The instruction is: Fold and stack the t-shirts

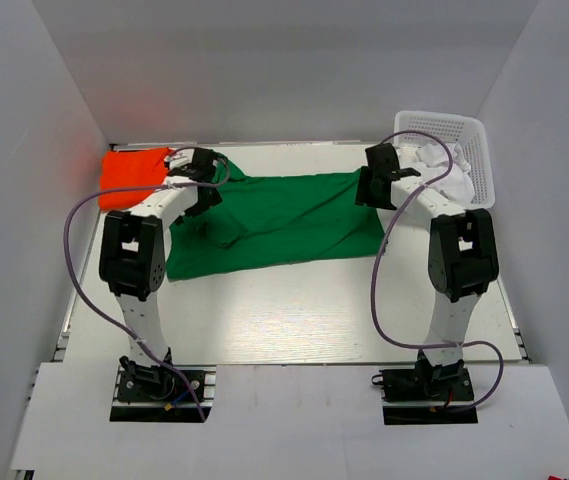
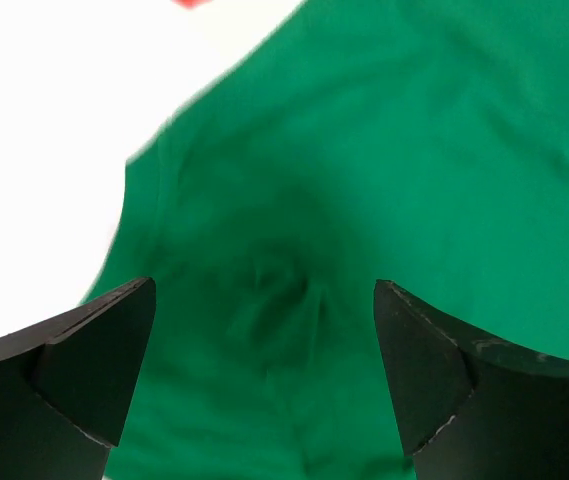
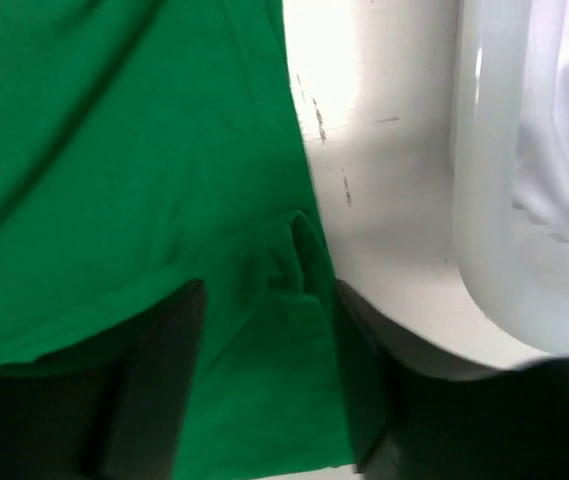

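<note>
A deep green t-shirt [image 1: 279, 220] lies spread and wrinkled across the middle of the table. An orange-red t-shirt [image 1: 131, 176] lies folded at the back left. My left gripper [image 1: 204, 180] hangs over the green shirt's back left part. In the left wrist view its jaws stand wide apart above a small pucker in the green cloth [image 2: 284, 290], holding nothing. My right gripper [image 1: 376, 186] is at the shirt's back right corner. Its fingers [image 3: 159, 380] are apart, with the cloth's right edge [image 3: 299, 260] lying loose between them.
A white mesh basket [image 1: 464, 135] with white cloth inside [image 1: 436, 156] stands at the back right, close beside the right gripper; its wall [image 3: 494, 250] shows in the right wrist view. White walls enclose the table on the left, right and back.
</note>
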Motion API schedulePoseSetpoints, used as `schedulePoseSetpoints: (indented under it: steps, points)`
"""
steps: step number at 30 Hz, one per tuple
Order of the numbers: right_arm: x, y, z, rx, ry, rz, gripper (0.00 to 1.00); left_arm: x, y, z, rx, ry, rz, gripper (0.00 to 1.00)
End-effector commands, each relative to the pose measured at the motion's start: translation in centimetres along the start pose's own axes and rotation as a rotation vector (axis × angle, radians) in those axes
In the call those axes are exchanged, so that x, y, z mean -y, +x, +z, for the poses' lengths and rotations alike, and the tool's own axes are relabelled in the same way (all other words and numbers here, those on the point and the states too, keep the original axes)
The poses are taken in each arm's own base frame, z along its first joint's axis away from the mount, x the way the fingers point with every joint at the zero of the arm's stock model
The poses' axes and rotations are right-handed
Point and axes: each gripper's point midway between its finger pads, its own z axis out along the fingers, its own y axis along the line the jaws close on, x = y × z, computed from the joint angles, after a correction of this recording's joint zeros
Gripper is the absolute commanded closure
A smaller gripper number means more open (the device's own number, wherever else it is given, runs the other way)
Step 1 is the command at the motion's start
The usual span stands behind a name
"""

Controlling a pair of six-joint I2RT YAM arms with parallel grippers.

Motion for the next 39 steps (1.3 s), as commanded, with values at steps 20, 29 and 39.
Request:
schedulePoseSetpoints:
  steps: [20, 29, 39]
  points:
    - [-7.8, 8.1, -4.1, -0.085, -0.533, -0.026, 0.1, 4.2, 5.4, -10.2, -0.164, 0.79, 0.047, 0.0]
    - [-6.8, 9.1, -3.0, -0.114, -0.473, -0.002, 0.1, 3.9, 9.6, -6.8, -0.273, 0.68, 0.155, 0.12]
    - [-6.3, 9.3, -2.8, -0.123, -0.451, -0.004, 0.1, 3.6, 10.1, -4.3, -0.284, 0.549, 0.197, 0.49]
